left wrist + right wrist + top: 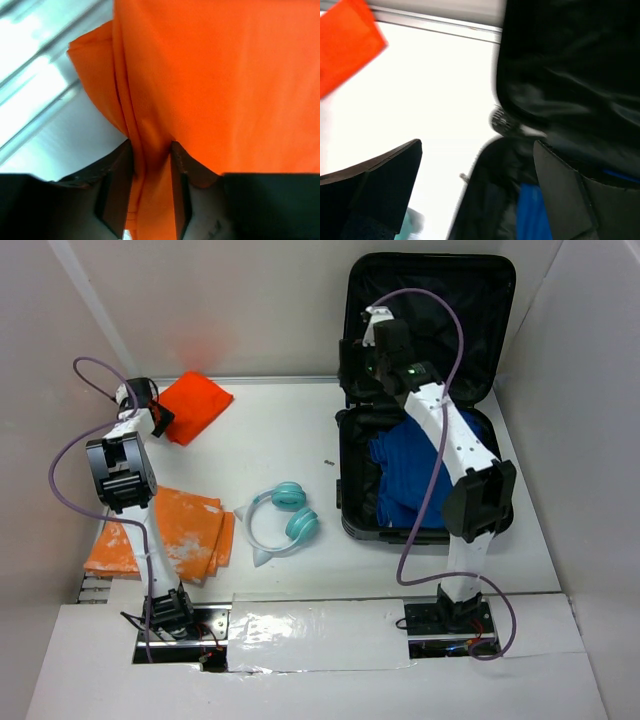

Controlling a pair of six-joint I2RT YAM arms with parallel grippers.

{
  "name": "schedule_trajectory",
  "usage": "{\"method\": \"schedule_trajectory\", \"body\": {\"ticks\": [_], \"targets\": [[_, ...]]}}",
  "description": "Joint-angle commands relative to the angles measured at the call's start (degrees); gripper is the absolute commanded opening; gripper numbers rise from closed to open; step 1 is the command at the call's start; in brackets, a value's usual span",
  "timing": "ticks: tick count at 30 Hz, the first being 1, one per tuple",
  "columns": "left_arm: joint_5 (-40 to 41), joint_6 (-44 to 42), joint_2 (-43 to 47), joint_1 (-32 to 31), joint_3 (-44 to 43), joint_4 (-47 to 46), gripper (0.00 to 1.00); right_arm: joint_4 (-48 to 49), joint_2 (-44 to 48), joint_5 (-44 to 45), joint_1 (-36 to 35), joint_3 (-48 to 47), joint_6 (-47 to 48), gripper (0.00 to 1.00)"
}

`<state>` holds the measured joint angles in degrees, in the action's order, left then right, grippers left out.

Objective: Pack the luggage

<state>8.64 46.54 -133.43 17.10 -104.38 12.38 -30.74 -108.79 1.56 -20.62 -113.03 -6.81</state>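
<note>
- Top external view. The left gripper point(152, 420) is closing around the left edge of the orange cloth point(198, 403). The luggage point(425, 390) lies open well to the right of those fingers, lid upright, with a blue garment point(415, 480) in its base. The right gripper point(362, 365) hangs over the case's left hinge corner; its opening cannot be read from here.
- Likely fault: with only a bit of the edge between the fingers, the cloth may trail over the table point(290, 430), catch the case's left wall or drape outside it. The two arms could also meet above the case.
- Hidden: the right arm covers part of the garment and the case floor.
- Left wrist view. Both fingers point(117, 185) are closing around a narrow fold of the cloth, which spreads wide beyond the fingertips.
- Likely fault: so thin a fold of smooth fabric may slide out on lifting.
- Hidden: the luggage is out of view, and fabric masks how deep the fold sits between the pads.
- Right wrist view. The fingers point(380, 185) stand wide apart with nothing between them. The luggage lining lies beyond and to the right of the right-hand finger, with the blue garment just beside that finger's inner edge.
- Likely fault: that finger looks close enough to snag the lining or nudge the lid.
- Hard to make out: the view is blurred, and a small round grey part at the case rim cannot be identified.
</note>
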Motion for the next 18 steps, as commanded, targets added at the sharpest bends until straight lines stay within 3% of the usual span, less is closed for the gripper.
{"method": "schedule_trajectory", "body": {"ticks": [1, 7, 18], "targets": [[-7.4, -7.0, -2.0, -0.4, -2.4, 0.6, 0.45, 3.2, -5.7, -5.0, -2.7, -6.0, -0.6, 0.99], [-15.1, -21.1, -0.6, -2.9, -4.6, 5.1, 0.35, 2.0, -15.0, -7.2, -6.4, -14.9, -1.8, 0.99], [-23.6, -35.8, 10.2, -10.7, 9.7, 7.9, 0.22, 2.4, -23.5, -10.4, -8.0, -21.0, -1.8, 0.99]]}}
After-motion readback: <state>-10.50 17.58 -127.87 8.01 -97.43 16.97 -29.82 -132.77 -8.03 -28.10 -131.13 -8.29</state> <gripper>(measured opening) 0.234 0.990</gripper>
